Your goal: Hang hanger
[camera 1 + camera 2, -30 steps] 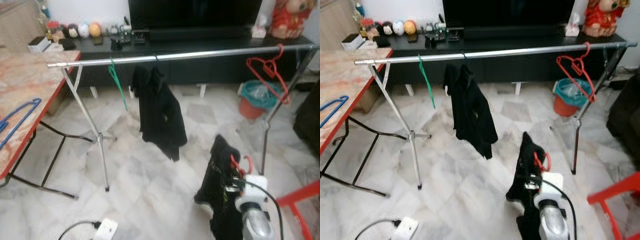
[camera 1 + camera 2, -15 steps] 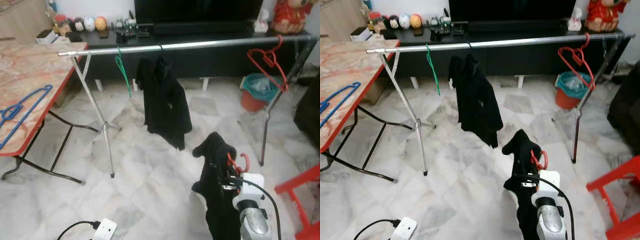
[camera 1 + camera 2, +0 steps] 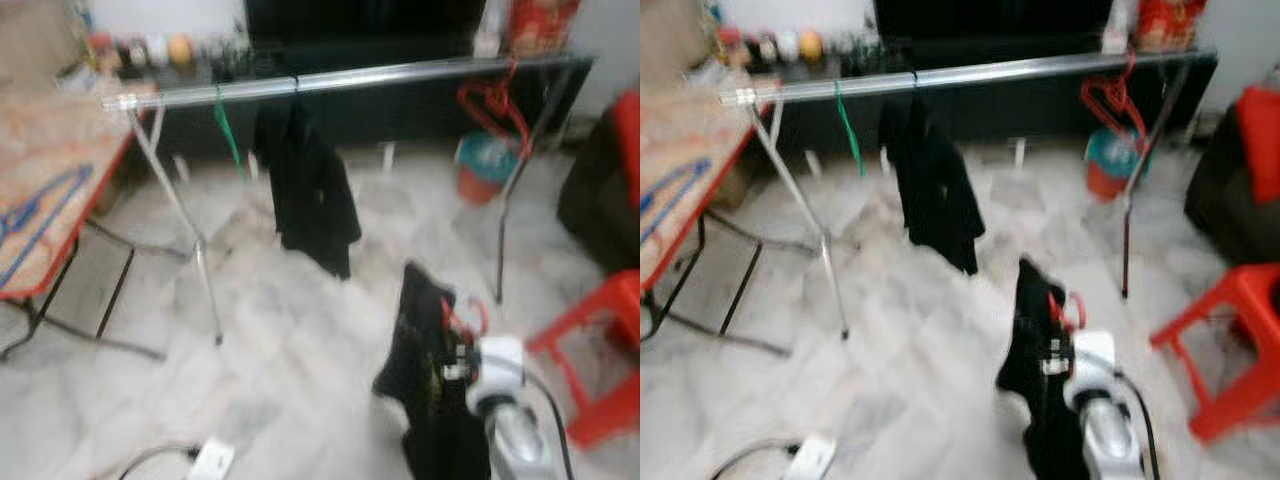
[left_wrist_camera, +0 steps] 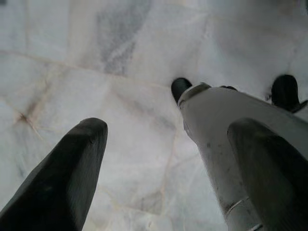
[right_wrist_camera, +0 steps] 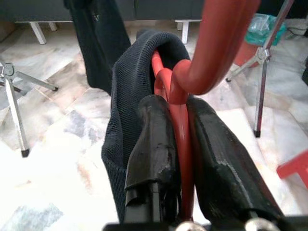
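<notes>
My right gripper (image 3: 458, 338) is low in front of me, shut on the neck of a red hanger (image 5: 219, 43) that carries a black garment (image 3: 425, 372). In the right wrist view both fingers (image 5: 156, 130) press the red wire, with the garment draped to one side. Ahead stands a silver clothes rail (image 3: 400, 75) holding a green hanger (image 3: 228, 135), a hung black garment (image 3: 305, 195) and a red hanger (image 3: 495, 105). My left gripper (image 4: 169, 126) hangs open over the marble floor, nothing between its fingers. The eye views are blurred.
A marble-topped folding table (image 3: 70, 140) with blue hangers (image 3: 35, 215) stands at the left. A red stool (image 3: 600, 340) is at the right, with dark furniture (image 3: 600, 190) behind it. An orange bucket (image 3: 478, 168) sits beyond the rail. Part of my left arm shows at the lower left.
The whole picture has shifted and blurred, so the camera has moved; the red stool shows more at the right. My right gripper still holds the red hanger with the garment.
</notes>
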You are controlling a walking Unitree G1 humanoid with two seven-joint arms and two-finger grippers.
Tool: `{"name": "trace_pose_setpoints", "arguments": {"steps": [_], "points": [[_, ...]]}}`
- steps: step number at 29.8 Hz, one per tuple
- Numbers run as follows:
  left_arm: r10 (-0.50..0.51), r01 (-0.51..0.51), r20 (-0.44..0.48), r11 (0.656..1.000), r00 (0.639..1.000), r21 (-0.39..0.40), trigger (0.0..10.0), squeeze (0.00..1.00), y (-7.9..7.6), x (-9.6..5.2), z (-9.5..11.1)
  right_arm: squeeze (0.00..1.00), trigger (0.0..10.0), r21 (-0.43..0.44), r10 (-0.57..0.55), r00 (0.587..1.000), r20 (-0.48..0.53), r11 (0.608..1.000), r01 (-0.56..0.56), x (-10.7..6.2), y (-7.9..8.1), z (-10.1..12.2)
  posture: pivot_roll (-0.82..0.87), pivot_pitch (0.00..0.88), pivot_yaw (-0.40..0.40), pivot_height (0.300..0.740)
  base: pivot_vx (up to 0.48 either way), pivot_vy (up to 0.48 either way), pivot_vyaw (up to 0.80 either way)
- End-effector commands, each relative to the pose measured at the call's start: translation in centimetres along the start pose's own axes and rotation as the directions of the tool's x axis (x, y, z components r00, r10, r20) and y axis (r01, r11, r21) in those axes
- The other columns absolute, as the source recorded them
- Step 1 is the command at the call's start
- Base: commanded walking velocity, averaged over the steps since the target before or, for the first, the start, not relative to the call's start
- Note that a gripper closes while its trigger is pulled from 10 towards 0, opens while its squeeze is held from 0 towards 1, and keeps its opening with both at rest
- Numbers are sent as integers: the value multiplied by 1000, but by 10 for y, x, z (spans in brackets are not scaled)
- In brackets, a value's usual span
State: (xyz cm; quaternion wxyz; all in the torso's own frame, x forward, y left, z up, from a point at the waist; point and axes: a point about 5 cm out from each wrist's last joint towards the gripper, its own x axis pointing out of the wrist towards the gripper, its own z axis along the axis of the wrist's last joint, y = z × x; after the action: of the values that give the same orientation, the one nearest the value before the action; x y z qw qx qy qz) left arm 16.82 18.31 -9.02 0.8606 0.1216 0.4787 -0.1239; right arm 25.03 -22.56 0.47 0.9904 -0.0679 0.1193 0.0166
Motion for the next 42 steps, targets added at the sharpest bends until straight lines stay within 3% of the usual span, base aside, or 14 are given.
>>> {"name": "trace_pose_setpoints", "arguments": {"steps": [1,10,15,17,20,21,26,27,29,31,35,39,40,42], "points": [[7,-8,-28,1000,1000,-8,10000,0,2,-1,-6,0,10000,-11,34,998,60,999,-33,8,3,16,-34,29,38,740,0,0,0],[3,-3,-5,1000,1000,15,10000,0,2,-1,-4,0,10000,-33,81,994,78,996,-78,13,-3,26,-38,27,39,740,0,0,0],[17,-21,19,979,1000,202,10000,0,4,0,3,0,10000,-92,239,969,64,968,-233,12,-3,33,-28,28,45,740,0,0,0],[19,-24,25,980,1000,198,10000,0,4,-1,4,0,10000,-88,258,964,61,964,-252,12,-4,34,-28,28,45,740,0,0,0],[36,-43,49,989,998,144,10000,0,4,-1,5,0,10000,-116,399,917,24,912,-394,8,2,34,-23,34,44,740,0,0,0],[44,-53,69,989,997,135,10000,0,4,-1,7,0,10000,-158,485,874,-16,862,-481,5,1,37,-24,31,42,740,0,0,0],[61,-80,125,984,990,157,10000,0,4,-1,12,0,10000,-166,540,839,-61,824,-542,4,-10,43,-27,30,40,740,0,0,0],[58,-98,258,985,965,146,10000,0,31,-4,55,0,10000,-178,552,830,-79,812,-557,3,-14,44,-22,30,39,740,0,0,0],[53,-124,354,975,934,182,10000,0,48,-9,88,0,10000,-173,558,826,-85,808,-564,3,-16,45,-22,30,39,740,0,0,0],[16,-125,435,967,900,223,10000,0,49,-13,111,0,10000,-164,596,796,-107,779,-606,1,-16,45,-20,29,39,740,0,0,0],[-48,-83,514,970,857,230,10000,0,44,-17,131,0,10000,-150,649,749,-136,734,-663,-3,-14,44,-21,27,38,740,0,0,0],[-225,88,594,964,772,250,10000,0,43,-29,164,0,10000,-95,689,713,-131,707,-701,-5,-15,44,-14,29,38,740,0,0,0],[-225,88,594,964,772,250,10000,0,43,-29,164,0,10000,-95,689,713,-131,707,-701,-5,-15,44,-14,29,38,740,0,0,0],[-363,167,573,916,735,365,10000,0,42,-37,177,0,10000,-49,781,604,-156,605,-795,-13,-6,43,-9,25,37,740,0,0,0]]}}
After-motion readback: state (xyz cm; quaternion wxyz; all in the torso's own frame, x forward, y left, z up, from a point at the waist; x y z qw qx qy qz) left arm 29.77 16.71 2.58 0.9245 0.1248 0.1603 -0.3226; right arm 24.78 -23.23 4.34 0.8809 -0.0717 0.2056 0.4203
